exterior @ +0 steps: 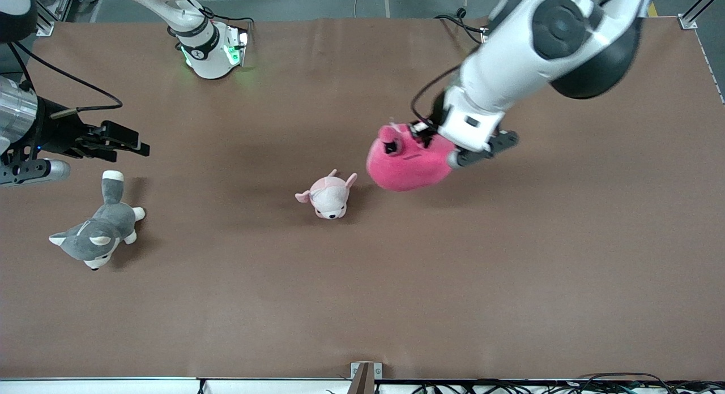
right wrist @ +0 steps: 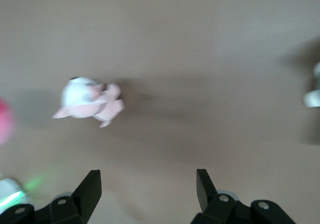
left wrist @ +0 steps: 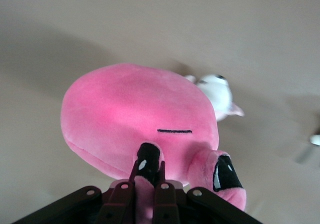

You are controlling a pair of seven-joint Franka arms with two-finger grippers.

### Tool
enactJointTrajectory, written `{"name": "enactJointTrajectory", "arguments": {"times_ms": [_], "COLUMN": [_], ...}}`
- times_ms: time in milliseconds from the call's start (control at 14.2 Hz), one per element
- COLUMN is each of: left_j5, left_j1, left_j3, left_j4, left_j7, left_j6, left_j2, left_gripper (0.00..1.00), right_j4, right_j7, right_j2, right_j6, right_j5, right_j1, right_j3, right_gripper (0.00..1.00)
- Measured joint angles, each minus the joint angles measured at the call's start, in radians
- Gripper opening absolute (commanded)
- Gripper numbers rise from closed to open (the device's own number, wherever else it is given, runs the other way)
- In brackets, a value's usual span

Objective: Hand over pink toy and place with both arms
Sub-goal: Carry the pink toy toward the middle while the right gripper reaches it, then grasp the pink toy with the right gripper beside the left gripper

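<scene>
Left claw grips pink toy by a nub, aloft beside the puppy plush. Right claw, wide, empty, is moving above the table; it should grasp the toy's free bulk before the left lets go.

Brown table: puppy plush, husky plush.

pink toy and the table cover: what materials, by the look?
Pink toy, held in the left gripper: short-pile plush over soft stuffing, matte; fuzzy surface, rounded bulge, glossy black eyes, thin black mouth line that looks stitched. Table cover: matte brown sheet, probably paper or thin felt; flat, no shine, faint creases. Cannot tell which.
</scene>
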Motion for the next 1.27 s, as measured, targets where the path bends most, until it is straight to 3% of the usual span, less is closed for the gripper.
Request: {"name": "enactJointTrajectory", "arguments": {"times_ms": [211,492,915,1266], "left_j5": [0.0,0.0,0.0,0.0], "left_j1": [-0.11,-0.233,-0.298,-0.298], "left_j3": [0.0,0.001,0.001,0.004], "left_j4": [0.004,0.006,0.046,0.047], "left_j7": [-0.096,-0.189,-0.228,-0.228], "left_j6": [0.172,0.428,0.491,0.491], "left_j2": [0.038,0.137,0.19,0.199], "left_gripper": [0.0,0.0,0.0,0.0], "right_j4": [-0.002,-0.002,-0.003,-0.006], "right_j7": [0.056,0.073,0.083,0.083], "right_j2": [0.008,0.021,0.031,0.046], "right_j6": [-0.029,-0.02,-0.019,-0.013], "right_j5": [0.178,0.237,0.237,0.148], "right_j1": [0.003,0.076,0.176,0.24], "right_j3": [0.003,0.013,0.015,0.015], "right_gripper": [0.67,0.64,0.64,0.64]}}
